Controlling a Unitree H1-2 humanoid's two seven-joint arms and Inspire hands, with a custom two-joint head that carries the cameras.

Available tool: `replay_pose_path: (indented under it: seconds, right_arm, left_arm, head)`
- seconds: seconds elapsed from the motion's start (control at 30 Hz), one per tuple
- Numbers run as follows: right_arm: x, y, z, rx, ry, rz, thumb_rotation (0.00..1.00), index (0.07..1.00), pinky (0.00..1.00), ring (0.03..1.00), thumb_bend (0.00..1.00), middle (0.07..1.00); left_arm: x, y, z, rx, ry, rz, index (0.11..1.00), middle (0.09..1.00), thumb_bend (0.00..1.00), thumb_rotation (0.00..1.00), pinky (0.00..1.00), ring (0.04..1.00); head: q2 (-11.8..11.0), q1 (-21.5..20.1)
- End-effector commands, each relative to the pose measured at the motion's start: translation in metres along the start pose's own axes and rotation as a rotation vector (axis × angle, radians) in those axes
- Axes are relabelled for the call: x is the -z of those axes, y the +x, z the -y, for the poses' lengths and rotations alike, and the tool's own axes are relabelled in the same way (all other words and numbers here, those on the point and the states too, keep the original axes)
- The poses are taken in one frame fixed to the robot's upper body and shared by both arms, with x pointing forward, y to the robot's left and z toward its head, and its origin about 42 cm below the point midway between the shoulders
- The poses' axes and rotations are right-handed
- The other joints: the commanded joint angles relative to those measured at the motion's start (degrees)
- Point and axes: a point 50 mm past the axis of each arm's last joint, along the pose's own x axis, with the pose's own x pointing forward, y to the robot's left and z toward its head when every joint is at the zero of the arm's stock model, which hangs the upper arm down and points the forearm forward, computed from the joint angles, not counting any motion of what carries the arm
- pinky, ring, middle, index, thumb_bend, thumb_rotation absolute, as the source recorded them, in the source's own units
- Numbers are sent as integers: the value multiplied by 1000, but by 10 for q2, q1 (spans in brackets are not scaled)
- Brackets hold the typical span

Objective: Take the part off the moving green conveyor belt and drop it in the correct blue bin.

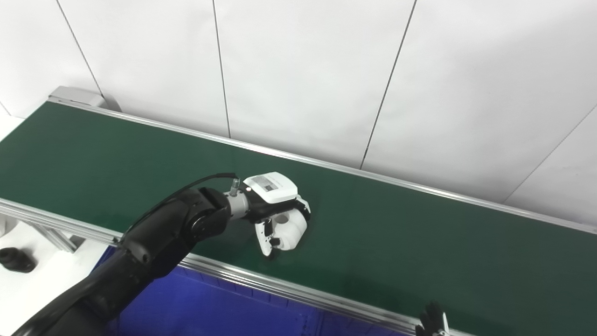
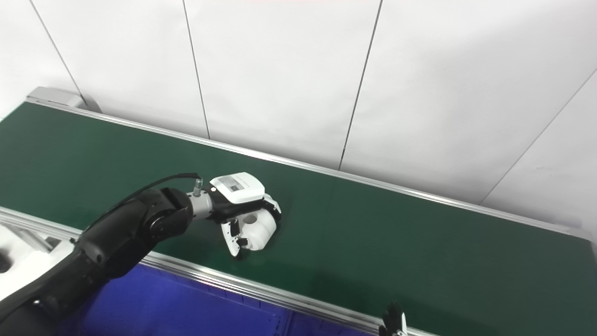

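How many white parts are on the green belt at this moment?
1. A white part sits near the belt's front edge, with the left hand closed around it. Others outside the view may exist.

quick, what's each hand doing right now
Left hand: closed on a white rounded plastic part over the green conveyor belt.
Right hand: only fingertips show; cannot be told.

We take this for an industrial test cell or factory-style lab. A long green conveyor belt [image 1: 419,233] with aluminium side rails [image 1: 289,290] runs across our view, a blue bin [image 1: 210,308] sits just below its near rail, and plain white wall panels [image 1: 303,70] with thin dark seams stand right behind it.
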Motion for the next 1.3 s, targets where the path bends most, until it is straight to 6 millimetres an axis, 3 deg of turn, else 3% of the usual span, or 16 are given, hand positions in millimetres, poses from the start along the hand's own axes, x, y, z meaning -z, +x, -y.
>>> replay_pose_path:
  seconds: [0.0,0.03,0.07,0.13,0.2,0.4,0.57,0.73,0.87,1.0,1.13,1.27]
  right_arm:
    - [-8,-1,-2,-4,6,27,1000,1000,1000,1000,856,1000]
    - [-8,-2,-3,-3,7,26,1000,1000,1000,1000,863,1000]
    - [-9,-2,-3,-2,7,25,1000,1000,1000,1000,867,1000]
    - [-10,-2,-4,-4,7,25,1000,1000,1000,1000,861,1000]
    - [-11,-2,-4,-6,8,27,1000,1000,1000,1000,853,1000]
    - [-12,-3,-3,-5,11,24,1000,1000,1000,996,860,1000]
    - [-13,-4,-2,-5,9,21,1000,1000,1000,994,861,1000]
    - [-15,-4,0,-2,7,26,1000,1000,998,990,857,1000]
    - [-19,-4,3,-1,8,28,1000,1000,999,990,856,1000]
    - [-26,-3,8,6,12,26,1000,1000,1000,987,857,1000]
    - [-30,-1,17,5,19,26,1000,1000,1000,991,834,1000]
    - [-31,3,27,0,31,28,1000,1000,1000,995,830,1000]
  left_arm:
    - [10,3,-11,19,20,-52,634,662,1000,40,606,642]
    - [10,5,-10,32,8,-55,563,622,769,48,532,579]
    - [10,6,-8,40,-7,-59,519,596,625,53,485,540]
    - [9,8,2,28,-61,-60,494,506,547,22,355,413]
    - [8,9,12,1,-98,-50,490,472,533,5,303,360]
    - [-5,11,34,-82,-171,-21,471,502,525,0,335,408]
    - [-10,9,30,-119,-182,-4,481,489,526,0,317,393]
    - [-8,-4,4,-164,-153,13,474,500,525,0,328,402]
    - [-10,-33,-27,-212,-92,37,491,453,526,0,282,357]
    - [-12,-78,-50,-264,-41,89,487,463,526,0,297,365]
    - [-18,-111,-58,-222,-1,80,473,487,525,0,310,377]
    - [-22,-134,-51,-133,-8,78,458,513,522,0,353,425]
  head:
    - [1,-1]
    - [1,-1]
    - [2,-3]
    - [4,-7]
    - [5,-8]
    - [6,-9]
    - [7,-8]
    - [18,18]
    - [27,43]
    - [44,86]
    - [50,125]
    - [55,169]
